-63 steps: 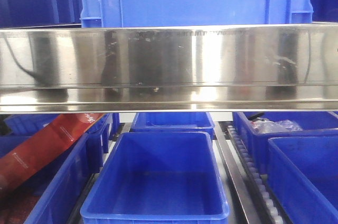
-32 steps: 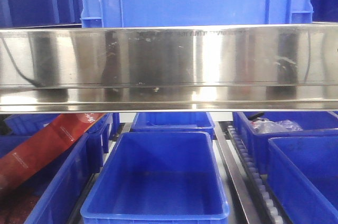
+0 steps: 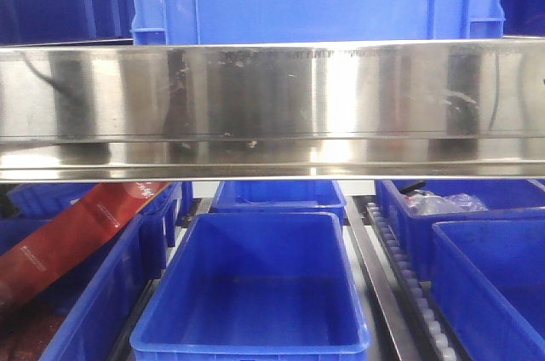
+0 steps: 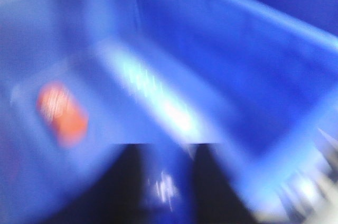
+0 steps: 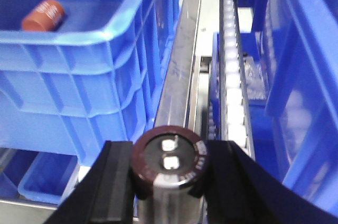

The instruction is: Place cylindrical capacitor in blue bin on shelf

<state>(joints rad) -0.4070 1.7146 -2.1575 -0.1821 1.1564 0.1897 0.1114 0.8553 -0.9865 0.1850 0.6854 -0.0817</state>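
An orange item with white print on its side is seen lying on its side on the floor of the blue bin (image 5: 68, 39), close behind the bin's near wall. In the left wrist view, which is very blurry, the same orange shape (image 4: 62, 112) is seen on the bin's floor, to the left of a bright streak of light.

The left gripper (image 4: 161, 182) is seen just above the near edge of the bin. Its two dark fingers are spread apart, and nothing is held between them.

The right gripper (image 5: 169, 174) is placed outside the bin, low by its near right corner. Its black fingers are pressed against the cylindrical capacitor, a silver cylinder with a brown top (image 5: 171, 160), which is held upright. Two small metal dots are seen on that top.

To the right of the bin a shiny steel rail (image 5: 179, 71) is seen, and beside that a white roller track (image 5: 231, 76).
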